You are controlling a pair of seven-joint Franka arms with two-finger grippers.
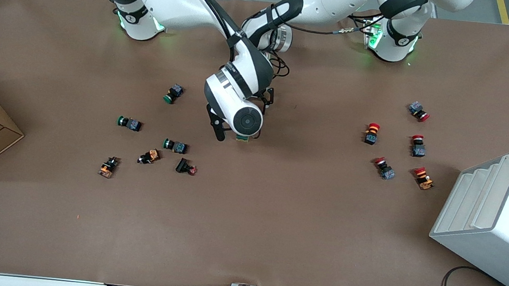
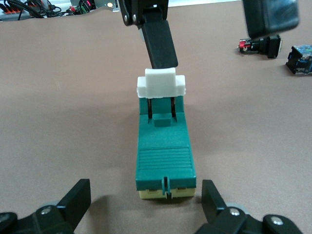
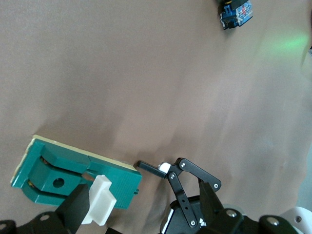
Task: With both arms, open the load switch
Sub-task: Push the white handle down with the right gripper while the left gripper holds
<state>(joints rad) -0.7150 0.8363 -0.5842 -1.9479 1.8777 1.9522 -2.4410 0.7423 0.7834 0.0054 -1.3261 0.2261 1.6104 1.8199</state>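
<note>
**Front view.** The small dark green rectangular load switch point(image 1: 244, 137) lies on the brown table at the centre of the frame, mostly hidden beneath the right gripper point(image 1: 233, 134).

**Left wrist view.** The left gripper point(image 2: 145, 184) is spread, with its fingertips on either side of the switch's cream end and no visible contact.

**Right wrist view.** The right gripper is spread wide, with one finger point(image 3: 78, 207) at the switch's white tab point(image 3: 103, 199).
</note>
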